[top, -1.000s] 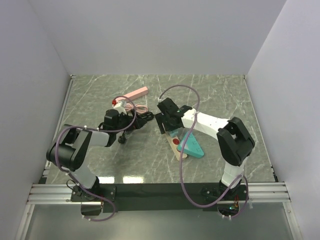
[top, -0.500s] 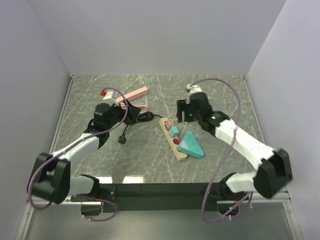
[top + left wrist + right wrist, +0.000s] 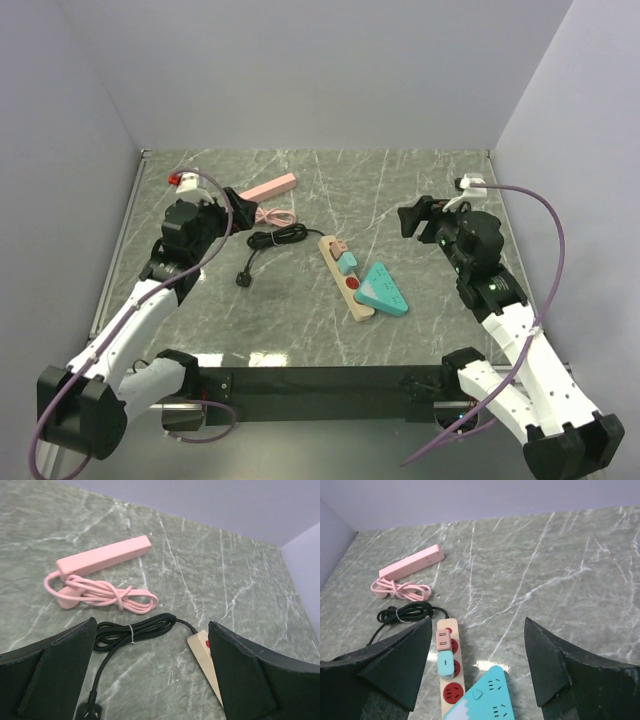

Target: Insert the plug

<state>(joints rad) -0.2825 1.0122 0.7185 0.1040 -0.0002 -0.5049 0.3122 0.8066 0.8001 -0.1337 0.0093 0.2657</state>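
Both hands are up off the table (image 3: pixel 440 180) and hold nothing. The left hand (image 3: pixel 240 208) hovers over the far-left part, fingers spread wide, tips pointing right toward the pink power strip (image 3: pixel 268 187); in its wrist view we see table, cords, the pink strip and the end of the beige power strip between the fingers. The right hand (image 3: pixel 412 217) hangs over the right side, facing left toward the centre, its fingers likewise spread with nothing between them. The black plug (image 3: pixel 243 279) lies loose on the table left of centre, in no socket and well apart from both hands. Its black cord (image 3: pixel 278 238) is gathered into a tied coil and runs right to the far end of the beige power strip (image 3: pixel 350 285), which lies diagonally at the centre, far end toward the left. On the beige strip a pink adapter (image 3: pixel 443 639) sits at the far end with a teal adapter (image 3: pixel 445 661) just near of it, the two touching; the next red socket (image 3: pixel 453 692) is free. A teal triangular power strip (image 3: pixel 385 290) lies at the right side of the beige strip's near half, touching or overlapping, we cannot tell which. The pink power strip lies far, left of centre, with its pink cord (image 3: pixel 272 214) tied in a bundle between it and the black coil
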